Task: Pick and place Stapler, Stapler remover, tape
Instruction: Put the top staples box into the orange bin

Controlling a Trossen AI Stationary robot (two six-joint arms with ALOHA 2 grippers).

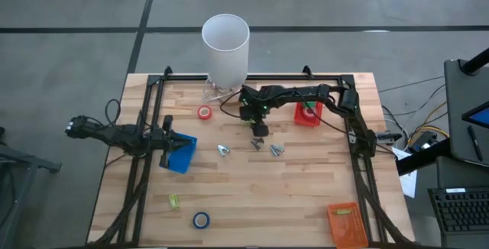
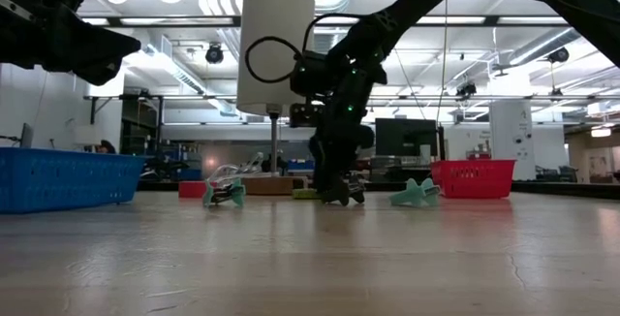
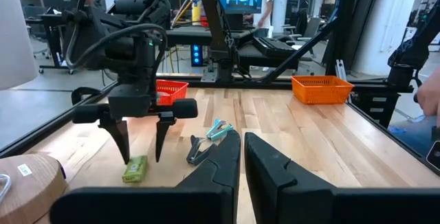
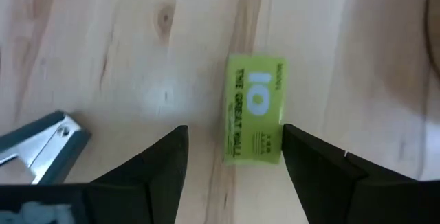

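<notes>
Wooden table (image 4: pixel 124 38): green box (image 4: pixel 256 108), perhaps staples, between right jaws.

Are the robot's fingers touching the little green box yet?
Apart. The right wrist view shows the right gripper open, its fingers on each side of the green box, with bare wood showing between.

Bright ceiling strip lights (image 2: pixel 165 59) glare in the low view, silhouetting the arms; the pale wooden table (image 1: pixel 252 195) seems evenly lit, with soft shadows.
</notes>
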